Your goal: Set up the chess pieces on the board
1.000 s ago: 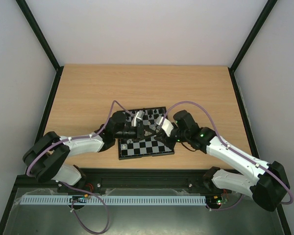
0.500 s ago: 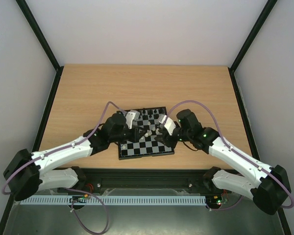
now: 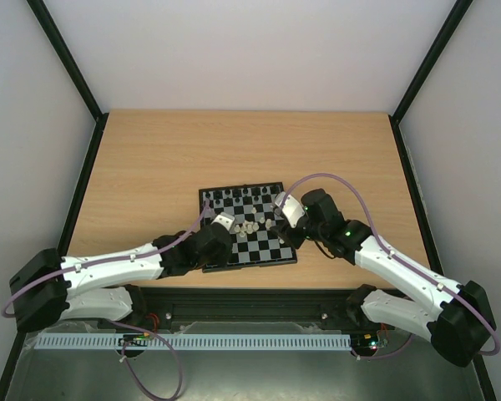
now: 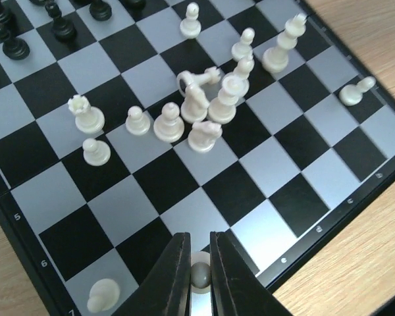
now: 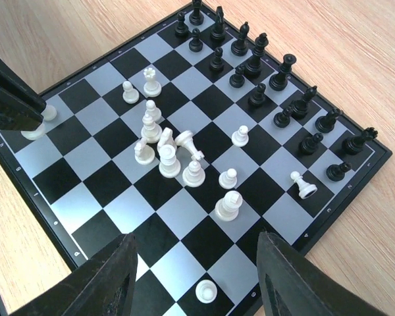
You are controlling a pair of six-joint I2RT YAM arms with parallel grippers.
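The board lies on the wooden table with black chess pieces ranked in two rows along its far side. Several cream-white chess pieces crowd the middle squares, one of them lying on its side. My left gripper is shut on a white pawn just over a near-edge square; another white pawn stands beside it. My right gripper hangs open above the board's near right part, with a white pawn standing free below it. In the top view the cluster sits between the two grippers.
Bare wooden table surrounds the board on all sides. A black frame rail borders the table left and right, with white walls beyond. Both arms reach in from the near edge and stay apart over the board.
The left arm has swung back from the board's middle to its near left corner, still shut on a white pawn. The right gripper has opened and left a white pawn standing on the board.
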